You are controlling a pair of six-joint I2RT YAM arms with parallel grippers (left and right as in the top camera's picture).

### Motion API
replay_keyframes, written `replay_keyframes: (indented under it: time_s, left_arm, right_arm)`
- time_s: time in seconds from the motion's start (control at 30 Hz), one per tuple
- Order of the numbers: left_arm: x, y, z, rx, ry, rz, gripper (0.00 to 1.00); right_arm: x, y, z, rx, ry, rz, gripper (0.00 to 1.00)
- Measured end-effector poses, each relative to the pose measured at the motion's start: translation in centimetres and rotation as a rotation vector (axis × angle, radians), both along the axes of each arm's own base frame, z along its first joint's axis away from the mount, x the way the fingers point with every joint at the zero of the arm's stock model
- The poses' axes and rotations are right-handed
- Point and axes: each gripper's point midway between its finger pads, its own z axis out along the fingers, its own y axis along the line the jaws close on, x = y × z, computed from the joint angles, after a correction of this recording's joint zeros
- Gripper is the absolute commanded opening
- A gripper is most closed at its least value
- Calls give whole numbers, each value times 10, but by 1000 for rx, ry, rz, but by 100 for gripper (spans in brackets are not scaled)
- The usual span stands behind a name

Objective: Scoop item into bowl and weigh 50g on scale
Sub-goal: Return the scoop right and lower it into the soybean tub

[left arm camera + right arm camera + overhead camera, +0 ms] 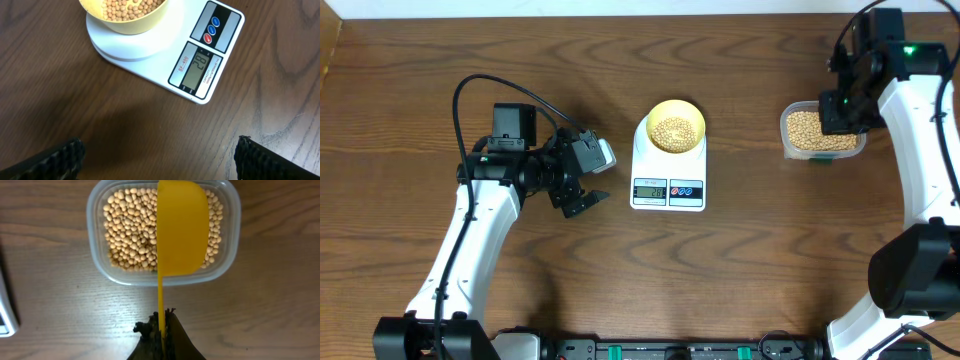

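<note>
My right jaws clamped a yellow plastic scoop (182, 227) over the clear plastic tub (93, 235); my left jaws stood apart. Tan round beans (131, 7) lay in the pale-yellow round bowl (135, 26) on the white flat scale (150, 55).

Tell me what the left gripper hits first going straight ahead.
Probably the display end of the scale, across bare table. If the left gripper is pitched down, the table comes first. Depth unclear.

The desk (770, 260) is grained wood; the tub (93, 215) is clear plastic, the scoop (182, 227) smooth yellow, the scale (155, 65) glossy white plastic.
</note>
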Motion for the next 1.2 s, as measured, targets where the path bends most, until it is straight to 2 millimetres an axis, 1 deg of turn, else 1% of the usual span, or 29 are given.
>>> replay_keyframes:
  time_s: [0.13, 0.3, 0.57, 0.87, 1.2]
  left_arm:
    - [0, 0, 0, 0, 0, 0, 98]
    - [0, 0, 0, 0, 0, 0, 97]
    - [0, 0, 0, 0, 0, 0, 98]
    - [0, 0, 0, 0, 0, 0, 97]
    - [0, 0, 0, 0, 0, 0, 98]
  right_arm:
    - [-1, -6, -17, -17, 13, -6, 1]
    - [-4, -16, -28, -34, 22, -26, 1]
    - [-8, -29, -35, -91, 34, -65, 1]
    - [-9, -32, -43, -103, 38, -73, 1]
    - [-8, -32, -44, -103, 33, -81, 1]
